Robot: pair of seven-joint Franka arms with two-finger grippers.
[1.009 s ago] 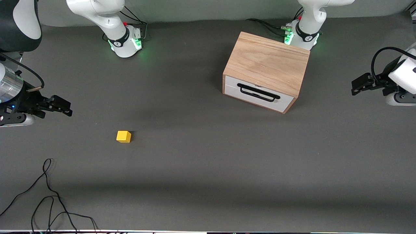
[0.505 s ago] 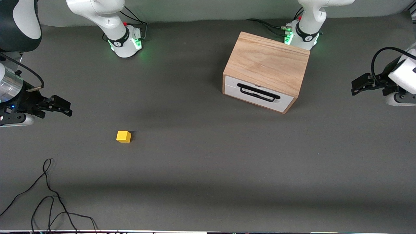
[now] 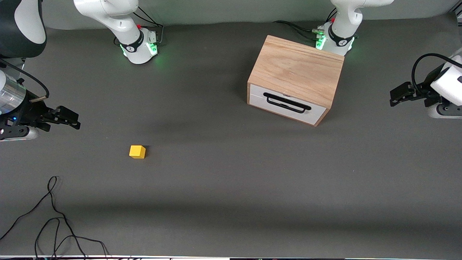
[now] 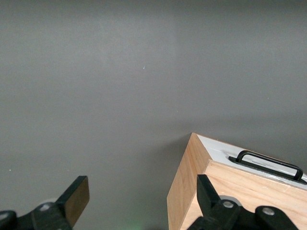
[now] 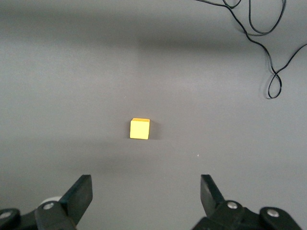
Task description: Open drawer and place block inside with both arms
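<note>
Sitting upper right of the front frame, the box (image 3: 296,77) keeps its drawer (image 3: 287,104) shut. Both grippers, left (image 3: 397,94) and right (image 3: 70,119), hover spread wide at opposite frame edges. The block (image 3: 137,151) lies lower left.

No readable text, label, brand, number or sign shows on anything in these views.
</note>
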